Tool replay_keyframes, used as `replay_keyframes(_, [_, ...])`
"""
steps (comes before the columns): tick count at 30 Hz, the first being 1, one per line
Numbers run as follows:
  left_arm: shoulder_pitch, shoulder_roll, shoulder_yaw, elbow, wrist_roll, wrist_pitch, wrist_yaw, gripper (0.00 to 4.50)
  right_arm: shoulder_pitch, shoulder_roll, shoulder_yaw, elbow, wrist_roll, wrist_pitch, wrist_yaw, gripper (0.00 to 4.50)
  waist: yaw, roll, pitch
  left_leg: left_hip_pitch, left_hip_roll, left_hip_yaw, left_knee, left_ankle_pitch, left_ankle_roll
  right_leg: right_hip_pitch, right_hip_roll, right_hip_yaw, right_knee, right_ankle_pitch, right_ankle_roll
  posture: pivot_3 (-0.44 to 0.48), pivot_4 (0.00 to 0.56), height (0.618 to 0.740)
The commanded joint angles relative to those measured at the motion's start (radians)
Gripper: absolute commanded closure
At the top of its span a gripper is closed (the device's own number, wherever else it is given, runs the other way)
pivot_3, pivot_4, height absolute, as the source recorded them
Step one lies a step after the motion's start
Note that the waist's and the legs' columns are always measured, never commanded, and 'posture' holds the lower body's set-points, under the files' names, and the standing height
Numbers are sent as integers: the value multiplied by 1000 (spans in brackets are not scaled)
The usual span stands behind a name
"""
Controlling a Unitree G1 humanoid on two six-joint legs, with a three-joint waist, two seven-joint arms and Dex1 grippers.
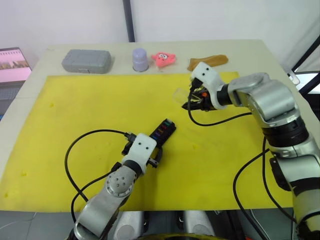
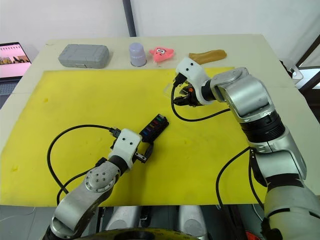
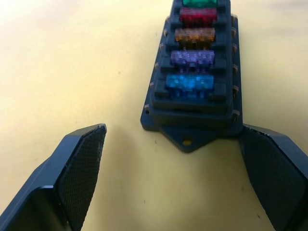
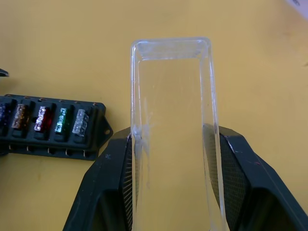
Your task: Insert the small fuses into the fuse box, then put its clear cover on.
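The fuse box [image 1: 163, 130], a small black block, lies on the yellow mat [image 1: 75, 115] near its middle. Several small fuses [image 3: 191, 57] sit in its slots: green, red, orange, purple and blue. My left gripper [image 3: 173, 132] is open just behind the box's near end, and one finger [image 3: 274, 173] is close to a corner of the box. Farther back on the right, my right gripper [image 1: 194, 103] is shut on the clear cover [image 4: 173, 120]. It holds the cover by its long sides above the mat. The fuse box [image 4: 53, 125] lies off to one side of the cover.
Along the table's back edge stand a grey case [image 1: 86, 61], a lavender cup [image 1: 140, 59], a pink toy [image 1: 163, 58] and a brown object [image 1: 207, 62]. A laptop [image 1: 12, 65] sits off the table's left side. Black cables loop over the mat beside both arms.
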Motion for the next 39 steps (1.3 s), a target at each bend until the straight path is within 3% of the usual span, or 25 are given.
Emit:
replay_keyframes(1, [-13,-1,19,14,-22,-61,-54,0,-3,-8,-35,-39,6,-24,-9,2808,3,0,0,0,0,0,0,0,0,0,0,0,0,0,0,0,150,731])
replay_keyframes(17, [-151,28,127,331,-105,-260,-300,0,10,-7,-60,-71,12,-28,-56,2808,8,0,0,0,-1,0,0,0,-1,0,0,0,0,0,0,0,150,731])
replay_keyframes(20, [-157,14,139,360,-116,-283,-314,861,16,-8,-69,-79,13,-25,-66,2808,8,0,0,0,-1,0,0,0,-1,1,-1,0,0,0,0,0,150,731])
replay_keyframes(22, [-162,9,155,375,-134,-300,-337,1775,22,-11,-74,-86,13,-25,-72,2808,8,0,0,0,-1,0,0,0,-1,1,-1,0,0,0,0,0,150,731])
replay_keyframes(25, [-172,26,173,399,-155,-330,-389,1933,30,-17,-79,-95,15,-27,-73,2808,8,0,0,0,-1,0,0,0,-1,1,-1,0,0,0,0,0,150,731])
replay_keyframes(33, [-266,264,177,556,-241,-587,-870,1933,125,-175,-65,-246,123,-125,160,2808,6,0,0,0,-1,0,0,0,0,1,0,-1,-2,0,0,0,150,731])
replay_keyframes(39, [-381,325,140,763,-226,-734,-1116,1933,146,-176,-8,-309,159,-124,219,2808,2,0,0,0,0,0,0,0,1,1,0,-1,-2,0,0,0,150,731])
